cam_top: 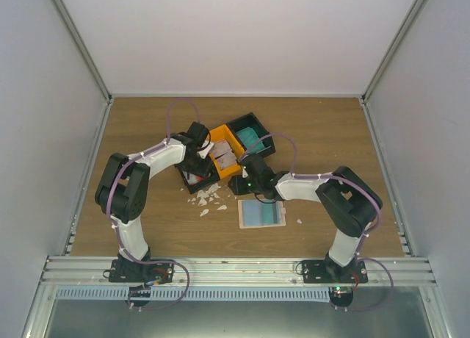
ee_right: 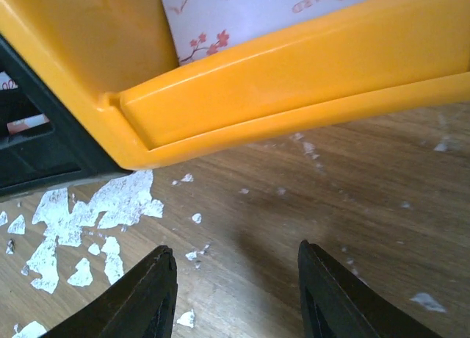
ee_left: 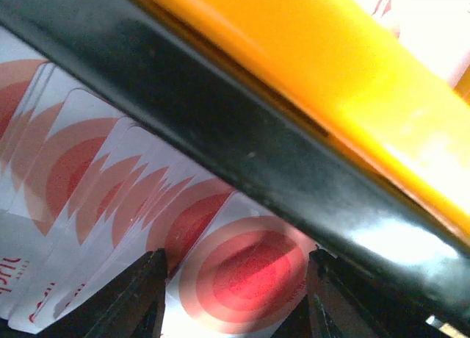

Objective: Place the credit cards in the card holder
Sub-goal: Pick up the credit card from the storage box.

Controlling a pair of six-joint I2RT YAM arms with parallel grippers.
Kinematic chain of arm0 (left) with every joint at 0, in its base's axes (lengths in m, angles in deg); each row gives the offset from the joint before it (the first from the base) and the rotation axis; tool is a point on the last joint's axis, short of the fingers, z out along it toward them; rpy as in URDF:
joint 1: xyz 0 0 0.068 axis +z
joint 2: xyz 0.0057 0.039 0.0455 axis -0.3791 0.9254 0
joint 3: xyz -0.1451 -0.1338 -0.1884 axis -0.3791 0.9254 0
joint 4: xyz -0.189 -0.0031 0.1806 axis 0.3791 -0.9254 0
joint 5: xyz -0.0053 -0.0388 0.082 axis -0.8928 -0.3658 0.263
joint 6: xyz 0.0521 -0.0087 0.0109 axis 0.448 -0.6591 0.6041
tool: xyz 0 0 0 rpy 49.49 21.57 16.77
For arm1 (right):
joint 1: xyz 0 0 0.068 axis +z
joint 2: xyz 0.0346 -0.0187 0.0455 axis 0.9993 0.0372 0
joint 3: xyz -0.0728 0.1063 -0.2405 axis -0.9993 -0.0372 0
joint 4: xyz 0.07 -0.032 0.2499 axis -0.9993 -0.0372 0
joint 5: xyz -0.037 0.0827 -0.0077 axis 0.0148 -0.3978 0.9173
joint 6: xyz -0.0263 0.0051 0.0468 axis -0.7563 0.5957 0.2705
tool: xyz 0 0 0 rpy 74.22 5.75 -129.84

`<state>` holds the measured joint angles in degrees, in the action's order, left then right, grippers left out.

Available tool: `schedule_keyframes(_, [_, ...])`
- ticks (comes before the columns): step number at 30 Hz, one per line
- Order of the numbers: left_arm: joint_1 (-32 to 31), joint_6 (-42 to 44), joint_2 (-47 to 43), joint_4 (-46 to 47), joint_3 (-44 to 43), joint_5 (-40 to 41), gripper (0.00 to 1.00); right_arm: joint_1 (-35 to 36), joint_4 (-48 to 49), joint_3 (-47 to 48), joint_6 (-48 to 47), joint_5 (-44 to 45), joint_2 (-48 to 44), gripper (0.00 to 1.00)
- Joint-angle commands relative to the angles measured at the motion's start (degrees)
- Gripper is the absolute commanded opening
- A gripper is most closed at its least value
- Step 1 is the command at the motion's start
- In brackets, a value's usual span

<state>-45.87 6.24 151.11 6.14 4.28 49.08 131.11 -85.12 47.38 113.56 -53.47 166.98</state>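
STEP: card pickup; left tool hangs part open over white-and-red credit cards fanned in the black bin, gripping nothing | NEXT: judged to need a descent and a pinch on one card's edge | RIGHT: right tool released, empty, above the table beside the orange bin | HOLDER: card holder on the table near the bins

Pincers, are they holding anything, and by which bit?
Nothing is held. The left pincer is open over the white-and-red cards; the right pincer is open over the wooden table.
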Motion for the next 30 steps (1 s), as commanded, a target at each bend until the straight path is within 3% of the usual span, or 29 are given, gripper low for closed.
schedule_keyframes(1, [-0.29, 0.42, 1.67, -0.75, -0.86, 1.65, 0.56, 1.69, 1.47, 1.83, -1.32, 1.9, 1.82, 0.46])
schedule_keyframes(18, [-0.36, -0.46, -0.29, -1.34, 1.9, -3.9, 0.35, 2.11, -1.91, 7.03, -0.79, 4.79, 5.25, 0.46])
schedule_keyframes(30, [-0.56, -1.58, -6.4, -0.95, 5.05, -10.35, 0.34, 2.11, -2.79, 9.84, -0.18, 4.13, 7.0, 0.46])
